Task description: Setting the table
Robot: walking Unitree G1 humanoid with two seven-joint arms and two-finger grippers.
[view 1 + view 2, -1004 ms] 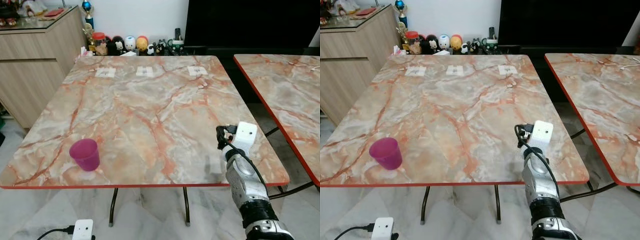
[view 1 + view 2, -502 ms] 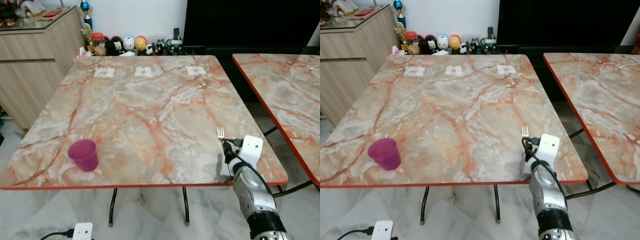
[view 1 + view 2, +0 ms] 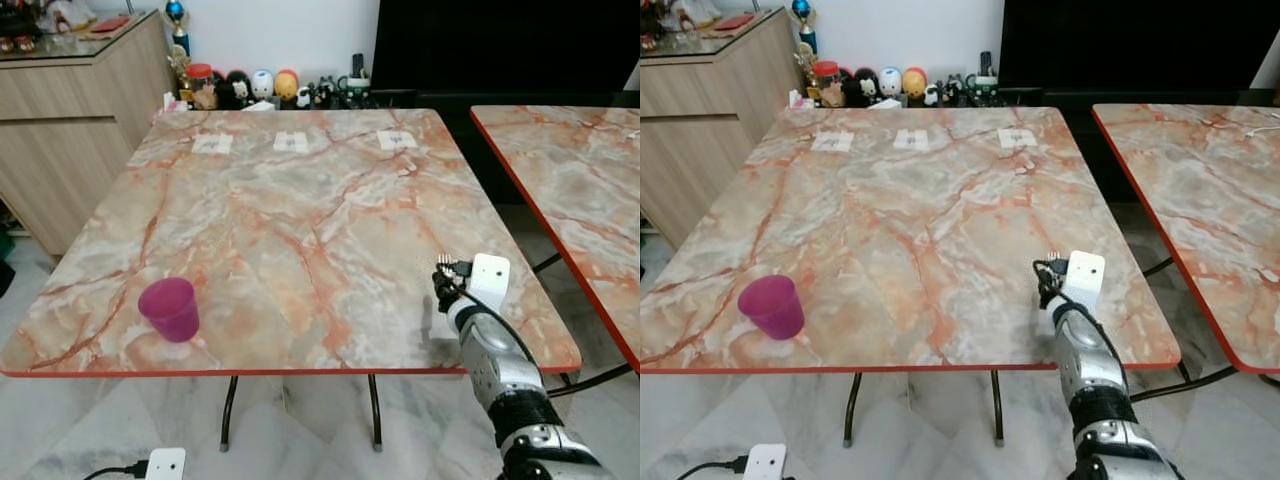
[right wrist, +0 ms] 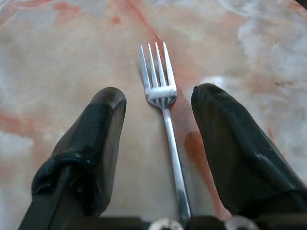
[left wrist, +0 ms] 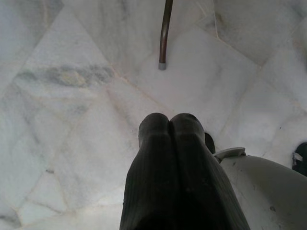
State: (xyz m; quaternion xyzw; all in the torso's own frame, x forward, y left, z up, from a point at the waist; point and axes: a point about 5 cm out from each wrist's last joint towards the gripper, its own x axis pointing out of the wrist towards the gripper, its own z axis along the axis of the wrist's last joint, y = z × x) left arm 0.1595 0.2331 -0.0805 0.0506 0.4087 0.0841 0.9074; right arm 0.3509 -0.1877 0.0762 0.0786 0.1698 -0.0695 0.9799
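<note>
The right claw [image 4: 158,139] sits low over the near right part of the marble bench [image 3: 300,230], its two black fingers [image 4: 86,143] spread wide apart and released. A silver fork [image 4: 165,120] lies flat on the bench in the gap between them, touching neither finger, its tines pointing away from the claw. A purple cup [image 3: 170,309] stands upright well off to the claw's left, near the bench's front edge. The left claw [image 5: 170,139] hangs idle over the pale tiled floor [image 5: 72,96], its fingers pressed together and clenched on nothing.
</note>
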